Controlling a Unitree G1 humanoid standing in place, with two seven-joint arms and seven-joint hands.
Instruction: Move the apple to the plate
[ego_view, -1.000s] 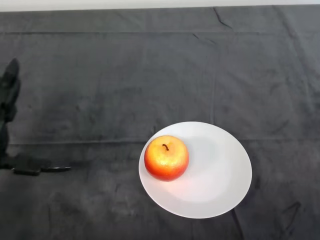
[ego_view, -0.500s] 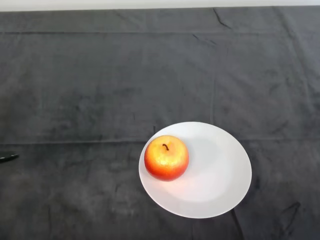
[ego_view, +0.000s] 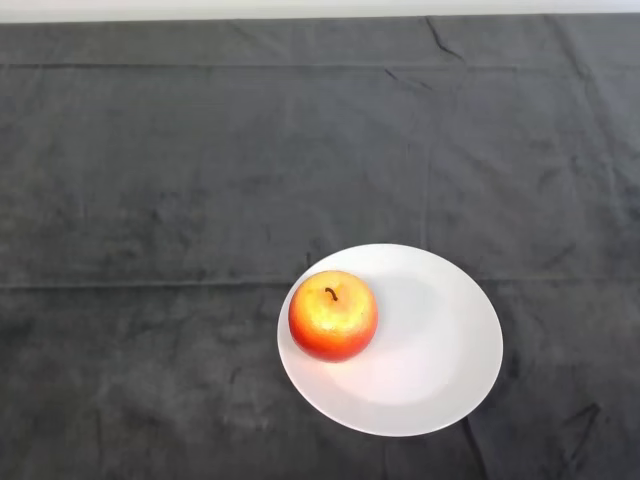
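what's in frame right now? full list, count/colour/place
apple: 1, red and yellow with a dark stem, upright on the left part of the plate
plate: 1, white, round, on the cloth, lower middle-right of the view
cloth: 1, dark grey, creased, covering the table across nearly the whole view
robot parts: none in view
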